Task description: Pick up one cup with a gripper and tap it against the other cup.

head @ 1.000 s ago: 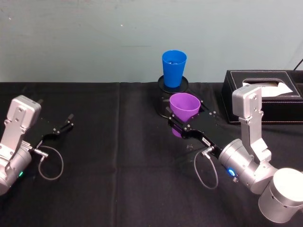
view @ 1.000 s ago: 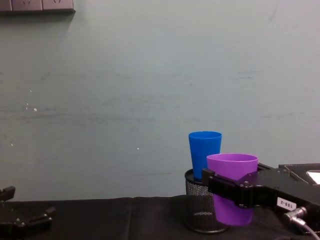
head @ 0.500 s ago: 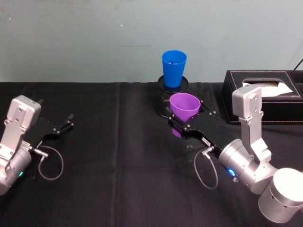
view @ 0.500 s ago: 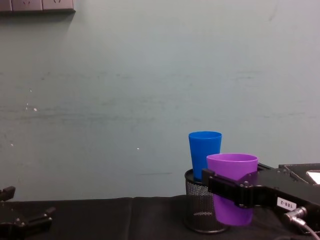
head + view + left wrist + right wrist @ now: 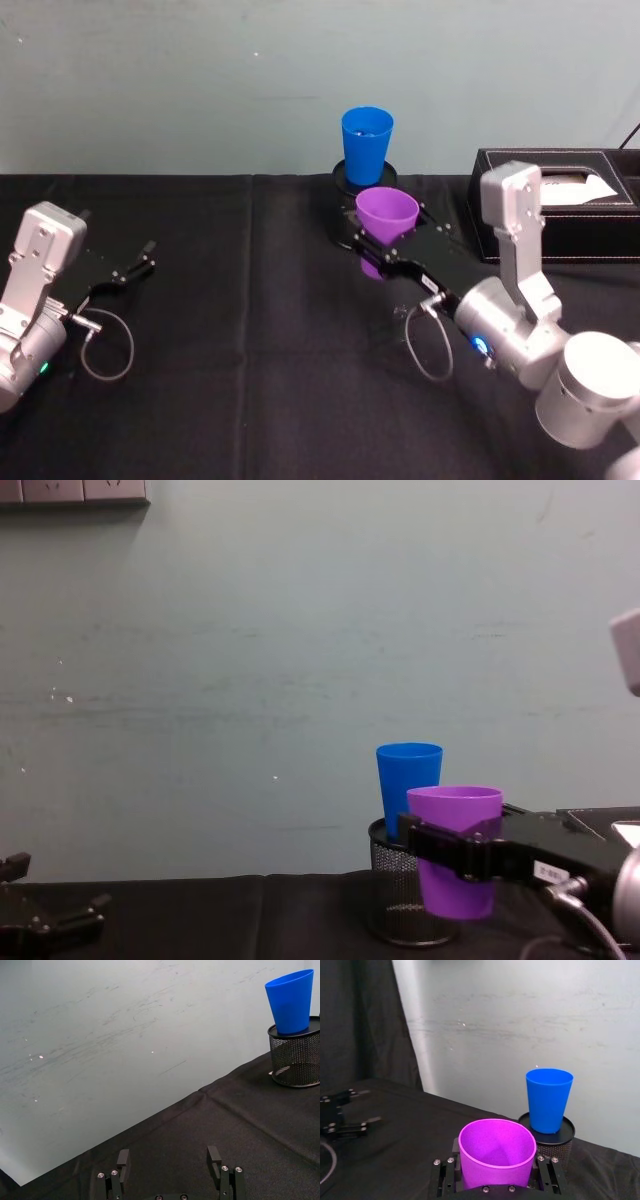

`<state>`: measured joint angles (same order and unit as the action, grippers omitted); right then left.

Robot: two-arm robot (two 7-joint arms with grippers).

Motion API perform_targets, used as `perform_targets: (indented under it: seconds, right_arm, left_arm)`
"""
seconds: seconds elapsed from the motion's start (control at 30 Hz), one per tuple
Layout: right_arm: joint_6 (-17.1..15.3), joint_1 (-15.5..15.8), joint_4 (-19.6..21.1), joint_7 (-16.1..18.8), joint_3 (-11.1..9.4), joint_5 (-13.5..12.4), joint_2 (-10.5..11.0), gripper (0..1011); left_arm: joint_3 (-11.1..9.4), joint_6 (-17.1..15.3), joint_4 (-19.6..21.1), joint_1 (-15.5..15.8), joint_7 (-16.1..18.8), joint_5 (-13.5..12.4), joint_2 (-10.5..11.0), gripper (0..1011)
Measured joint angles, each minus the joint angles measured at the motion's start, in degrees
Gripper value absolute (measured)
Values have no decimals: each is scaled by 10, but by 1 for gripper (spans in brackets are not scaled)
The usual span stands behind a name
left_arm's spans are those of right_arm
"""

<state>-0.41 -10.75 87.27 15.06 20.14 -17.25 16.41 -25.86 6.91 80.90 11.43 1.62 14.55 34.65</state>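
My right gripper (image 5: 386, 247) is shut on the purple cup (image 5: 386, 213) around its middle and holds it upright above the black tablecloth. The blue cup (image 5: 366, 144) stands upright on top of a black mesh holder (image 5: 347, 186) at the back of the table. In the right wrist view the purple cup (image 5: 496, 1152) sits between the fingers (image 5: 443, 1176), with the blue cup (image 5: 548, 1099) a short gap beyond it. From the chest the purple cup (image 5: 455, 825) overlaps the blue cup (image 5: 406, 780). My left gripper (image 5: 133, 266) rests open at the far left.
A black tissue box (image 5: 565, 205) stands at the back right, close behind my right arm. The mesh holder (image 5: 392, 905) sits just behind the held cup. A grey wall closes off the back of the table. Black cloth lies bare between the two arms.
My right arm has carried the purple cup a little farther back and left, closer to the blue cup. The left arm has not moved.
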Motion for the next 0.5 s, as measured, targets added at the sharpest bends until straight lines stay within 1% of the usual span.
perform_targets:
  seconds: [0.13, 0.23, 0.27, 0.5]
  right_arm:
    - [-15, -32, -37, 0, -3, 4, -21, 735]
    - [-19, -50, -58, 0, -3, 8, -31, 734]
    - [-20, -62, -71, 0, -3, 11, -38, 734]
    - [-22, -103, -123, 4, -2, 20, -61, 735]
  left_arm:
    - [0, 0, 0, 0, 0, 0, 0, 1000]
    - [0, 0, 0, 0, 0, 0, 0, 1000]
    - [0, 0, 0, 0, 0, 0, 0, 1000]
    - [0, 0, 0, 0, 0, 0, 0, 1000]
